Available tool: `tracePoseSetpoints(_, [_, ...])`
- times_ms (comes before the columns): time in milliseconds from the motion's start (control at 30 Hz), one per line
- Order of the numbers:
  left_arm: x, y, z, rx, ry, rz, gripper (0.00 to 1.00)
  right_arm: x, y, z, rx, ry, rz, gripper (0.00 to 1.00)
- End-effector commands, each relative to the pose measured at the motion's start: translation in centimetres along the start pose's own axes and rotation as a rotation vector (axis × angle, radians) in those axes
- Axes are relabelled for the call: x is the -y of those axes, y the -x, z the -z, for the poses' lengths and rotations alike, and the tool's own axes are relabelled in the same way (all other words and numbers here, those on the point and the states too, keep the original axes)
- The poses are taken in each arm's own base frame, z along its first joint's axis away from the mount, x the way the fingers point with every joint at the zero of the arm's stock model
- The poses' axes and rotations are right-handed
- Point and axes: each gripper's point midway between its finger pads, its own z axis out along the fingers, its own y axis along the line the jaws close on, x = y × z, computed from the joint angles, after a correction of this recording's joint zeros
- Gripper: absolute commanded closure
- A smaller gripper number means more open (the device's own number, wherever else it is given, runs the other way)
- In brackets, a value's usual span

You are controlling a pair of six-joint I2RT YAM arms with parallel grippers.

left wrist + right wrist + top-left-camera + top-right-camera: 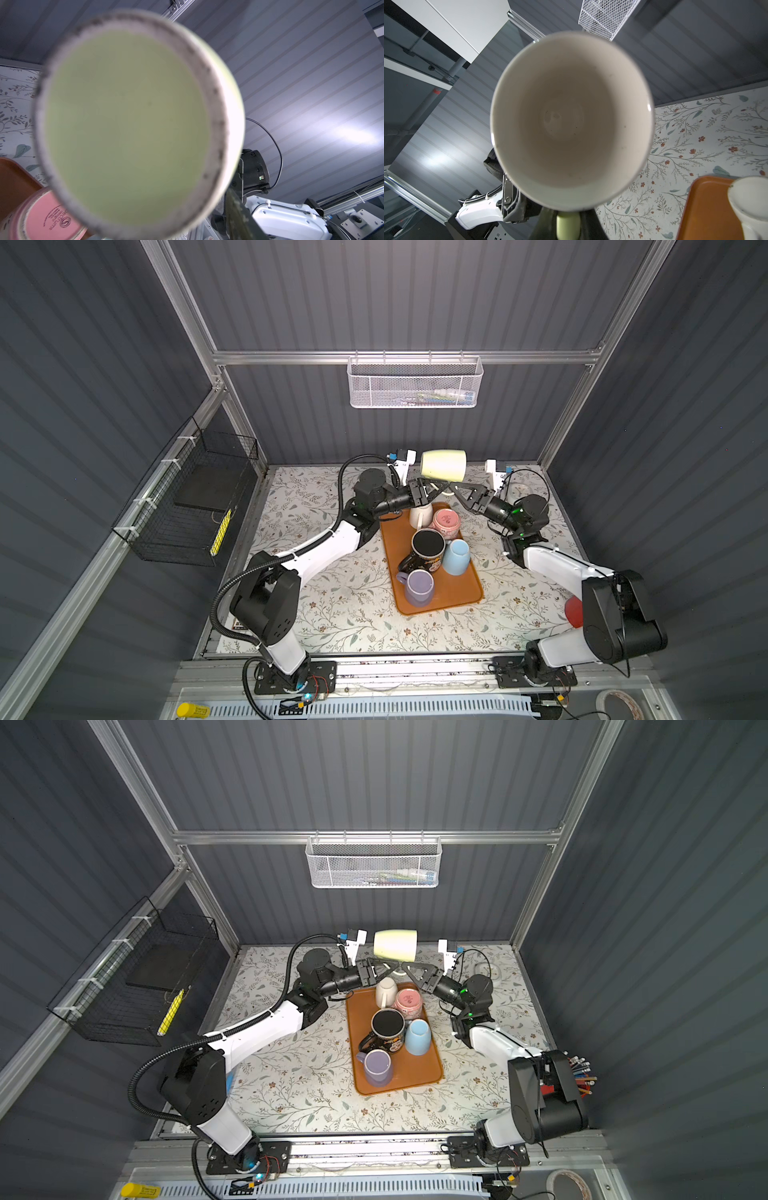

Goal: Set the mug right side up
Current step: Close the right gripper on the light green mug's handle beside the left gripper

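A pale yellow-green mug (444, 465) (395, 944) hangs in the air above the far end of the orange tray (457, 593), lying on its side. Its base (128, 124) faces the left wrist camera and its open mouth (571, 124) faces the right wrist camera. My right gripper (451, 489) (568, 226) is shut on the mug's handle from below. My left gripper (432, 489) (384, 969) sits just under the mug's base end, open. One of its fingers (239, 216) stands a little off the mug's wall; the other is hidden behind the mug.
On the tray stand a white mug (420, 516), a pink mug (445, 522), a black mug (426, 547), a blue mug (456, 558) and a purple mug (419, 587). A white mesh basket (413, 383) hangs on the back wall. A black wire basket (195, 506) hangs on the left.
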Motion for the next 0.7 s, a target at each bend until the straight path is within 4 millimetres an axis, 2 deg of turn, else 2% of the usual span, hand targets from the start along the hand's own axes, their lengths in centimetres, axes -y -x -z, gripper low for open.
tracePoseSetpoints(0, [1.4,0.5,1.2,0.013,0.001,-0.068,0.47,-3.6,1.7,0.2,0.052,0.072,0.143,1.0])
tracePoseSetpoints(67, [1.2,0.5,1.4,0.014,0.022,-0.075,0.49,-3.8,1.7,0.2,0.05,0.076,0.145,1.0])
tracePoseSetpoints(200, [1.1,0.4,1.6,0.018,0.032,-0.081,0.61,-3.8,1.5,0.2,0.042,0.08,0.144,1.0])
tracePoseSetpoints(400, [0.8,0.7,1.4,0.022,0.042,-0.077,0.62,-3.8,0.7,0.1,0.02,0.094,0.145,1.0])
tracePoseSetpoints(667, [0.8,0.8,1.2,0.029,0.034,-0.08,0.89,-4.0,-0.2,0.0,-0.009,0.107,0.167,1.0])
